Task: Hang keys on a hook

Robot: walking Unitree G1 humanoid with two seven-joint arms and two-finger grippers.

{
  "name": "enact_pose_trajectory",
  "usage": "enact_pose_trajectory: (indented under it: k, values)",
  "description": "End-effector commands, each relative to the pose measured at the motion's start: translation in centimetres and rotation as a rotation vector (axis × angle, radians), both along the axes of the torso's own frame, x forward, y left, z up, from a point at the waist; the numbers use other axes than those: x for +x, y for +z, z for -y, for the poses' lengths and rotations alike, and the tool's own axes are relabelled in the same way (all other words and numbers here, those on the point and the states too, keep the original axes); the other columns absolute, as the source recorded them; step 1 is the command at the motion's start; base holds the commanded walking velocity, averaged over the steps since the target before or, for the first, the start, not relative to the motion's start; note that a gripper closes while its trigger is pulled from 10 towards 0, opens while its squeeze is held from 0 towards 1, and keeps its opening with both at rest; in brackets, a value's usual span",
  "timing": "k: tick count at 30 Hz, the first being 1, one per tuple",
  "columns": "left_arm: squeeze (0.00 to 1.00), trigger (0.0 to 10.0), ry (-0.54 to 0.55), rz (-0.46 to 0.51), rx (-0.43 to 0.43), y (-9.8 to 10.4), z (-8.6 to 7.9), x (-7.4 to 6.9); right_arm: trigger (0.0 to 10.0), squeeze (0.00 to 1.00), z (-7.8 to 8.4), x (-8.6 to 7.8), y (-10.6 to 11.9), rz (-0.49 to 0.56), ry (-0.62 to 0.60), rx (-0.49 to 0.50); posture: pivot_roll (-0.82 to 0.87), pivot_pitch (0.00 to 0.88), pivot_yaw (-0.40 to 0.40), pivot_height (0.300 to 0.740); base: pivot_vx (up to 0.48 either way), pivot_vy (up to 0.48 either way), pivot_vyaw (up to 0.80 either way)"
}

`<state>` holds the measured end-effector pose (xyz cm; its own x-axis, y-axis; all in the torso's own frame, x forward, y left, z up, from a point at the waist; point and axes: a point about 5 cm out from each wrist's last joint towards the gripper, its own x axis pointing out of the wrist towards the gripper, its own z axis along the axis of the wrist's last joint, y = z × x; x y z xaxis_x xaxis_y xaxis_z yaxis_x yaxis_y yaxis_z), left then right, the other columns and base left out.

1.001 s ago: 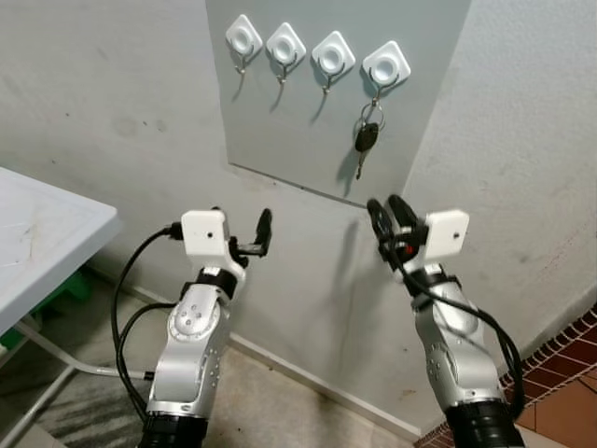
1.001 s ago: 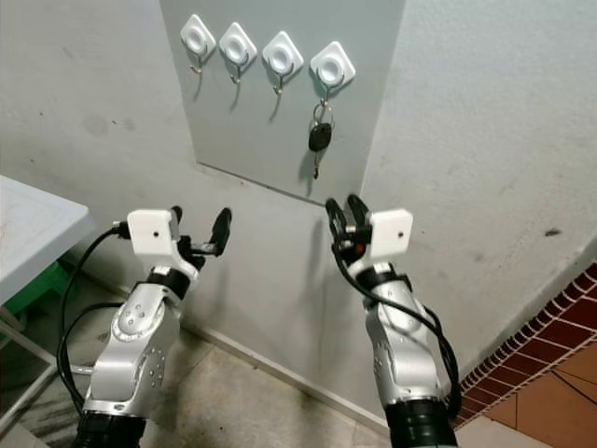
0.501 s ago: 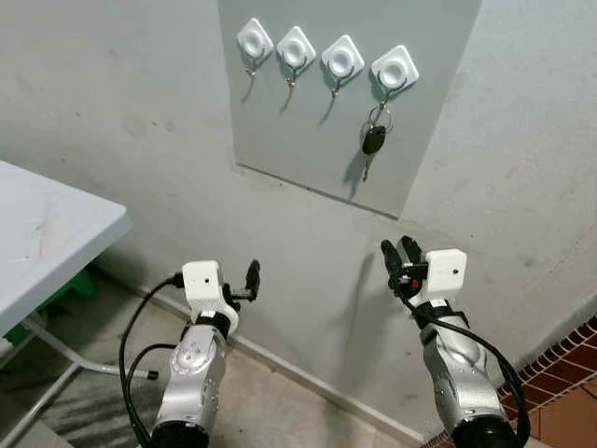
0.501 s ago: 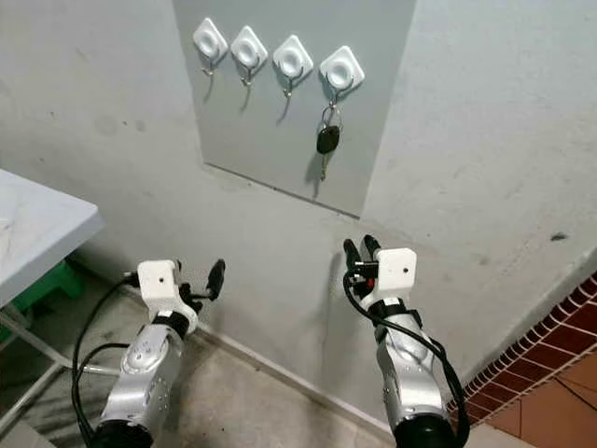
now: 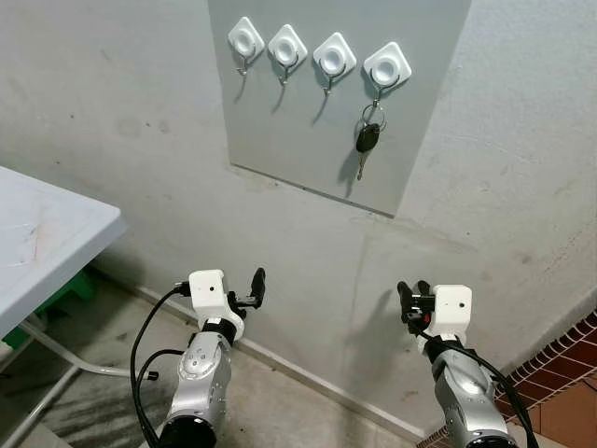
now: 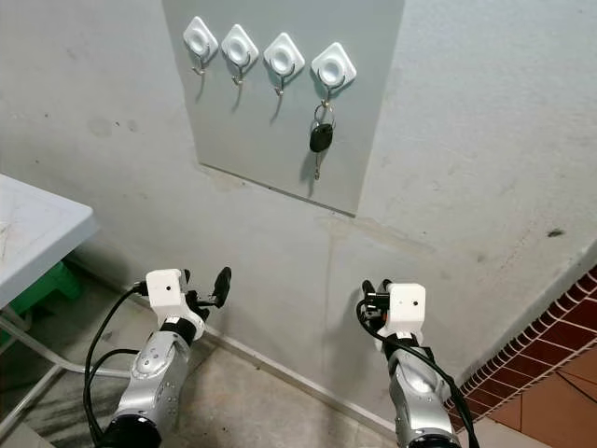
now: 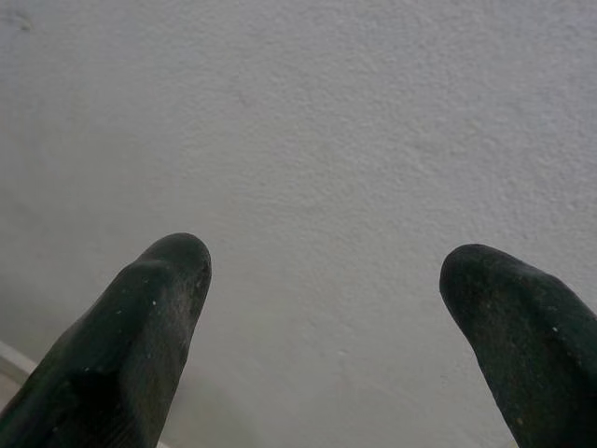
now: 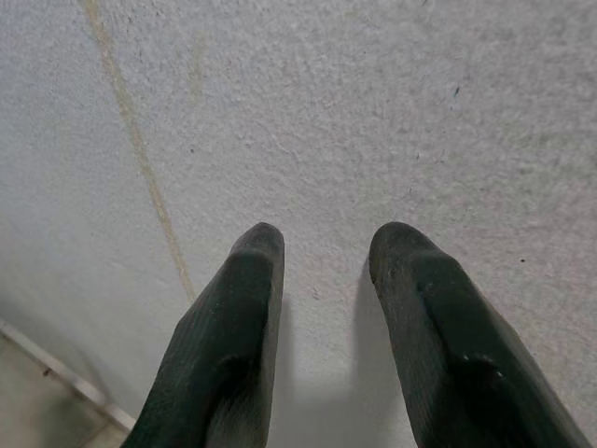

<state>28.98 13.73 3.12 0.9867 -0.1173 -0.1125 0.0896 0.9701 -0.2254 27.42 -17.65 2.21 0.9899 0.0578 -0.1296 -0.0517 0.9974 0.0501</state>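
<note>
A black-headed key on a ring, the keys [image 5: 367, 138], hangs from the rightmost white hook [image 5: 386, 63] of a row of hooks on a grey wall panel [image 5: 308, 140]. The three other hooks [image 5: 289, 45] are bare. Both arms are held low, well below the panel. My left gripper [image 6: 205, 280] faces the bare wall, its fingers [image 7: 149, 308] wide apart and open. My right gripper [image 5: 412, 291] also points at the wall below the keys. Its fingers [image 8: 242, 317] stand a little apart, open, with nothing between them.
A white table [image 5: 47, 243] juts in at the left, with a green object [image 5: 61, 294] and metal legs under it. Red brick tiling [image 5: 569, 364] borders the floor at the lower right. A skirting line [image 5: 317, 383] runs along the wall's foot.
Both arms have dropped from just under the panel to about the height of the table top. The keys still hang on the rightmost hook. The camera has shifted a little.
</note>
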Motion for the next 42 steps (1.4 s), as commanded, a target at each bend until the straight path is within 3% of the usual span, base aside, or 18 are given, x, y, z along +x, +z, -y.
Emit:
enact_pose_trajectory:
  k: [1,15,29,42]
  values:
    - [0.0,10.0,0.004,0.007,-0.001,0.0,-0.2,0.1,10.0,0.0,0.2,0.2,0.1,0.006,-0.008,-0.011,-0.03,0.0,-0.009,0.74,0.0,0.0,0.0]
    - [0.0,10.0,0.002,0.013,-0.007,-0.6,-0.2,-0.6,10.0,0.0,0.2,-0.5,-1.1,-0.04,0.006,-0.034,-0.01,0.0,-0.02,0.74,0.0,0.0,0.54]
    - [0.0,10.0,-0.001,0.076,-0.021,0.3,-0.1,-0.5,10.0,0.0,-0.2,0.0,0.0,0.035,0.064,-0.061,-0.01,0.0,-0.031,0.74,0.0,0.0,0.8]
    - [0.0,10.0,0.004,0.08,-0.019,0.4,-0.1,-0.5,10.0,0.0,-0.6,0.2,0.2,0.04,0.092,-0.062,0.0,0.0,-0.042,0.74,0.0,0.0,0.8]
